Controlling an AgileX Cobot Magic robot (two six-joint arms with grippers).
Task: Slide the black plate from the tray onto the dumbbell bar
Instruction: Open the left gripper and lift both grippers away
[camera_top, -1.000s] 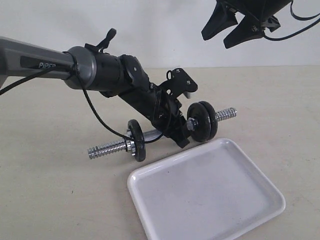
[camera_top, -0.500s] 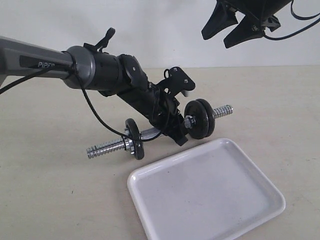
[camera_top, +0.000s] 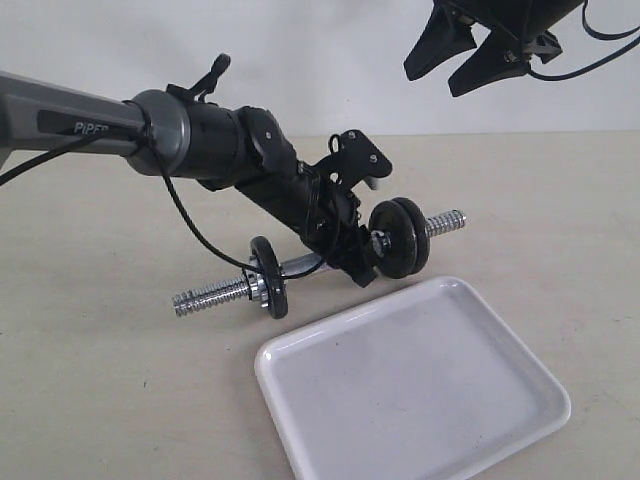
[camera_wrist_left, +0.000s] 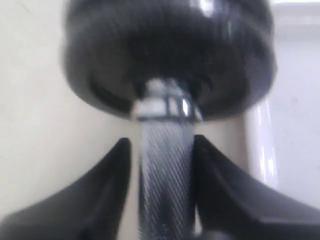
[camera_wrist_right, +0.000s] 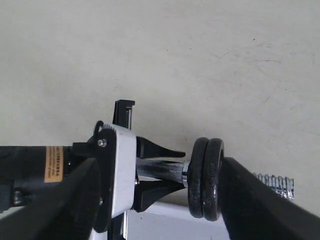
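Note:
The dumbbell bar (camera_top: 215, 293) lies on the table behind the white tray (camera_top: 545, 400), which holds nothing. The black plate (camera_top: 418, 236) sits on the bar's right end as the outer of two discs side by side; a third disc (camera_top: 268, 278) is on the left end. My left gripper (camera_top: 358, 258) straddles the bar's knurled middle (camera_wrist_left: 165, 165), open, with a thin gap at one finger (camera_wrist_left: 117, 165). My right gripper (camera_top: 432, 80) hangs high above at the back right, open with nothing between its fingers.
The tray's near corner reaches the front edge of the exterior view. The bar's threaded right end (camera_wrist_right: 274, 182) sticks out past the plates. Bare beige tabletop (camera_top: 90, 400) spreads to the left and behind, up to a white wall.
The dumbbell moved slightly left, then stopped. The left jaws have widened off the bar. The right arm has not moved.

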